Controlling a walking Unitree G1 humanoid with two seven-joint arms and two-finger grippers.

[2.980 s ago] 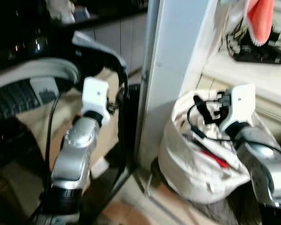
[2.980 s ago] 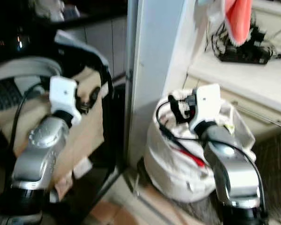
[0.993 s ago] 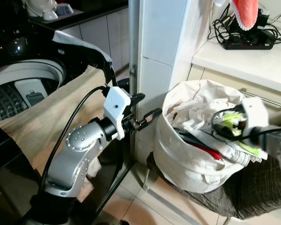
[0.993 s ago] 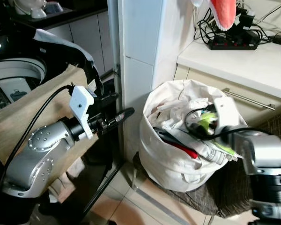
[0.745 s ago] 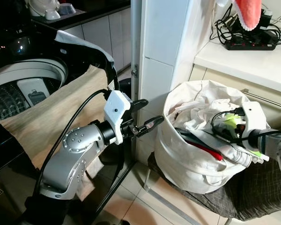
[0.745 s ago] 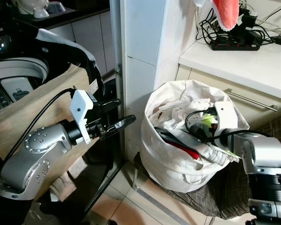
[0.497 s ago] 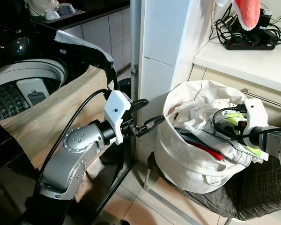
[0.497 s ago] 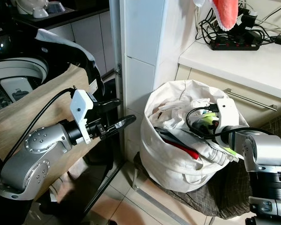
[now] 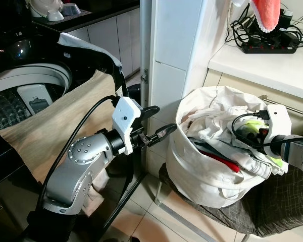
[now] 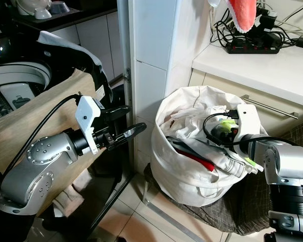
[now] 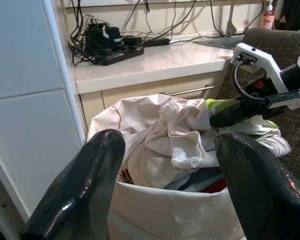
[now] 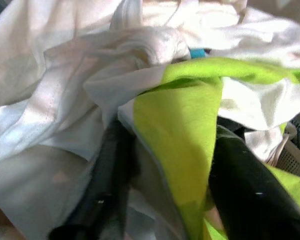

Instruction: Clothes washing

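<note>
Inside laundry bag [image 9: 202, 171], right pincer [image 12: 165, 165] straddles lime garment [image 12: 185, 125].

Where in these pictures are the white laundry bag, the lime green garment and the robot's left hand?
white laundry bag [image 9: 197, 171], left eye view, on its bare front wall.
lime green garment [image 12: 182, 130], right wrist view, on the broad fold between the black fingers.
left hand [image 9: 159, 121], left eye view, midway between its open fingertips.

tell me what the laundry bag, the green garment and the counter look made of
Laundry bag: off-white woven cloth, probably canvas or cotton; soft, creased walls that slump.
Green garment: thin, smooth lime fabric, likely synthetic or jersey; it folds limply between the right gripper's fingers.
Counter: pale, smooth, hard slab, stone or laminate; cannot tell which.
</note>
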